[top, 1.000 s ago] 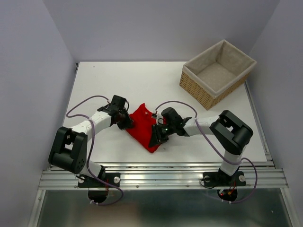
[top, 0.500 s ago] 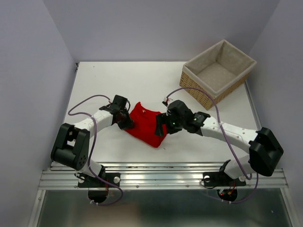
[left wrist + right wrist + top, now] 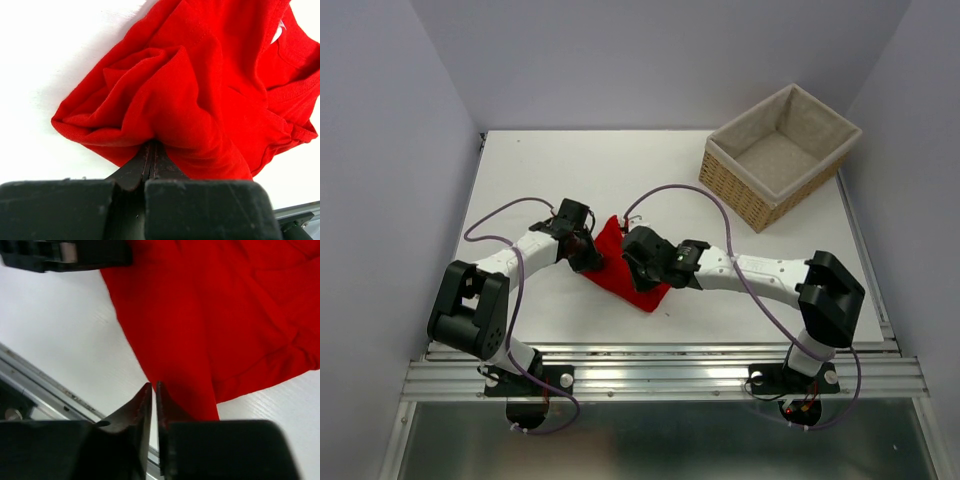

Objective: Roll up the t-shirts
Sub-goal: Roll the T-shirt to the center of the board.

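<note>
One t-shirt (image 3: pixel 200 90): left pincer (image 3: pixel 151 148) clamps its bunched edge; right pincer (image 3: pixel 154 386), moved upward, is nearly closed.

Readable text, labels, brands, numbers, signs: none in any view.
Item: red t-shirt (image 3: pixel 200 100). Plain cloth, no lettering. A small white patch (image 3: pixel 278 34) shows at the collar; whether it is a label cannot be told, and nothing on it is legible.

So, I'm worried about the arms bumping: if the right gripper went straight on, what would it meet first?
The t-shirt, bunched just ahead of the right gripper. The left gripper sits off that line, likely clear, though depth is unclear.
</note>
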Robot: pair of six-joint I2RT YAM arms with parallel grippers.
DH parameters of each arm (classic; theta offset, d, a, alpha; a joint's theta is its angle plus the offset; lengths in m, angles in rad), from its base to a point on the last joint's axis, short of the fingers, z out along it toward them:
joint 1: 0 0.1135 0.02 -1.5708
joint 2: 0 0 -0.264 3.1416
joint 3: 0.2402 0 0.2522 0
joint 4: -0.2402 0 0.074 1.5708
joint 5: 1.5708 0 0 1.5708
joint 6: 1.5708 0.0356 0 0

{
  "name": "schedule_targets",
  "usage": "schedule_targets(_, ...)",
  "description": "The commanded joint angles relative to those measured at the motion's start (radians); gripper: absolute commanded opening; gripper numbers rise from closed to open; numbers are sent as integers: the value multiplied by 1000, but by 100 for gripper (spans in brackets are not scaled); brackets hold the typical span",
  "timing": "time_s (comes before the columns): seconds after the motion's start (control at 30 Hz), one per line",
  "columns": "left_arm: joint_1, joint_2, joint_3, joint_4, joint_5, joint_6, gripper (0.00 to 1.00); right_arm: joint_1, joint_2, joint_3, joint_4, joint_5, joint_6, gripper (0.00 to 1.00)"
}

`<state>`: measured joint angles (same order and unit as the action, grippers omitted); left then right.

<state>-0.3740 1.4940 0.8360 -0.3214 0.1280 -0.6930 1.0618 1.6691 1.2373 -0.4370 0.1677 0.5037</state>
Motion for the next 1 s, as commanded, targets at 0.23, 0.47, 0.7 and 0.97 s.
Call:
schedule_targets(0.23, -6, -11, 68, -38, -21, 39, 0, -2, 98, -22, -20, 251, 142, 1)
schedule_targets(0.47, -3, 3, 78, -31, -44, 58, 0, -2, 224, -68, 39, 312, 121, 1)
schedule_targets(0.7, -2, -7, 101, -45, -40, 76, 0, -2, 150, -116, 67, 305, 98, 1)
schedule_targets(0.97, 3, -66, 176, -78, -57, 99, 0, -2, -72, -125, 83, 276, 76, 1)
